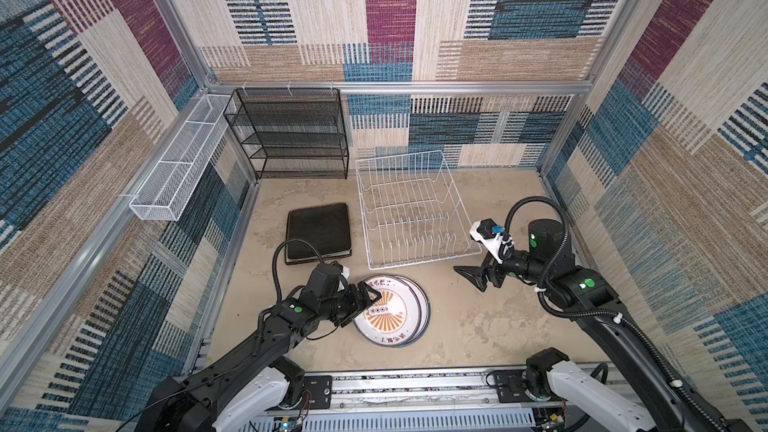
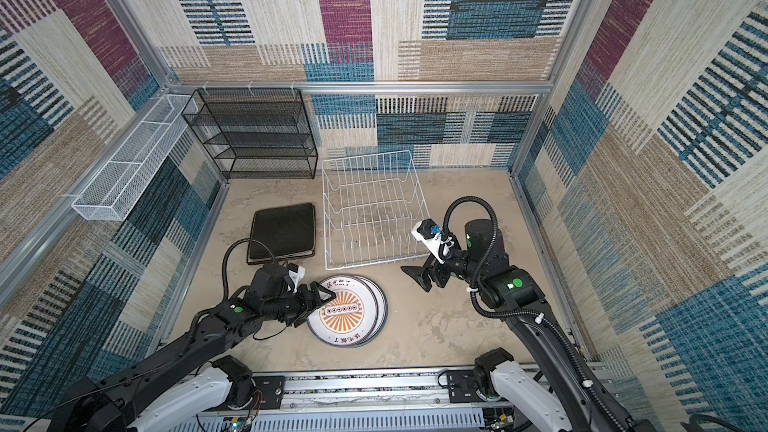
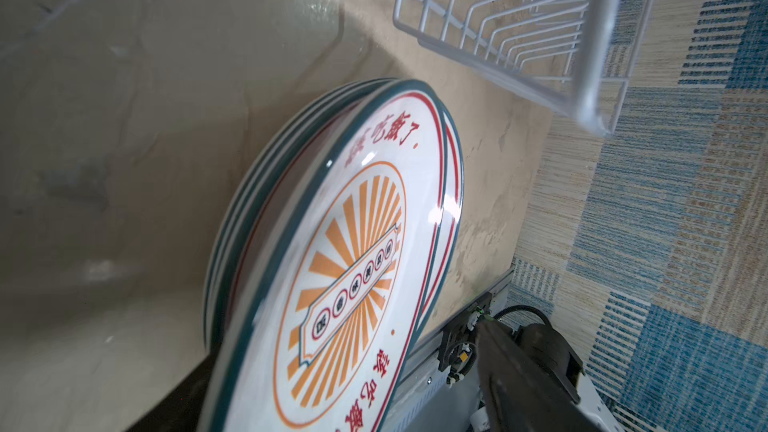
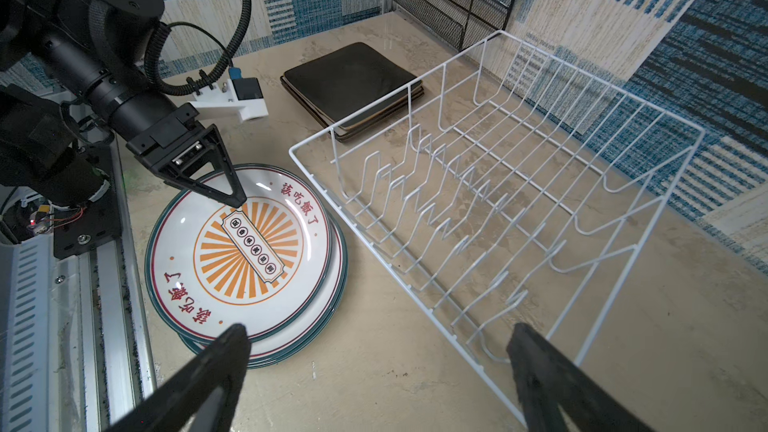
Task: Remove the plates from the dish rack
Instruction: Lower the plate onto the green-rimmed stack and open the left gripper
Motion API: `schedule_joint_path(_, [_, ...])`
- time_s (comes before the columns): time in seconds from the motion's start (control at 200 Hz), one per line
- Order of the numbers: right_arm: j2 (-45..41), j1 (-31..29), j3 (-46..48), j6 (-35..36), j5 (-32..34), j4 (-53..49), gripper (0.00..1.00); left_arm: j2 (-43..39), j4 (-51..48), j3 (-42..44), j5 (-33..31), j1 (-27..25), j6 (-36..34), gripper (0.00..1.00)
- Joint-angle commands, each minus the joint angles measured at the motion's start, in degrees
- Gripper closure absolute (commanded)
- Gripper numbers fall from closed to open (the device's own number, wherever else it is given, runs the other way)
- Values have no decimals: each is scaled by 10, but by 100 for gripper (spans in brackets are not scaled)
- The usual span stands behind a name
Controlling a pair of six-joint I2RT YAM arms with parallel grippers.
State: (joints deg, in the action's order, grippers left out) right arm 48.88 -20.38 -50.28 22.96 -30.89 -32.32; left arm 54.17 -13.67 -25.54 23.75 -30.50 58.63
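Note:
A stack of round white plates (image 1: 392,311) (image 2: 353,313) (image 4: 249,255) with dark rims and an orange sunburst motif lies flat on the table in front of the dish rack. My left gripper (image 1: 372,297) (image 2: 326,296) (image 3: 340,371) is open at the stack's left edge. The top plate's rim (image 3: 440,201) sits between its spread jaws, with one finger (image 4: 226,189) over the plate's face. Square plates (image 1: 319,231) (image 4: 353,81) are stacked black backs up, left of the rack. The white wire dish rack (image 1: 411,209) (image 2: 374,209) (image 4: 519,201) holds nothing. My right gripper (image 1: 469,278) (image 2: 415,278) (image 4: 378,334) hovers open off the rack's front right corner.
A black mesh shelf unit (image 1: 291,135) stands against the back wall on the left. A long white mesh basket (image 1: 178,164) hangs on the left wall. The arms' metal rail (image 1: 415,388) runs along the front edge. Patterned walls close in three sides.

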Motion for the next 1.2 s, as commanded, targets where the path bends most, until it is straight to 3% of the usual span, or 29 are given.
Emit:
schedule_joint_path(0.0, [2,0,2,2,4,23,1,1,-77,-24,-31,0,-35,16])
schedule_joint_path(0.421, [-6,-1,12,-9,15,25,1,43,-89,-58,-25,0,-49,19])
schedule_joint_path(1.192, [-22,-1,30,-24,41,37,1,140,-108,-129,-11,-8,-87,4])
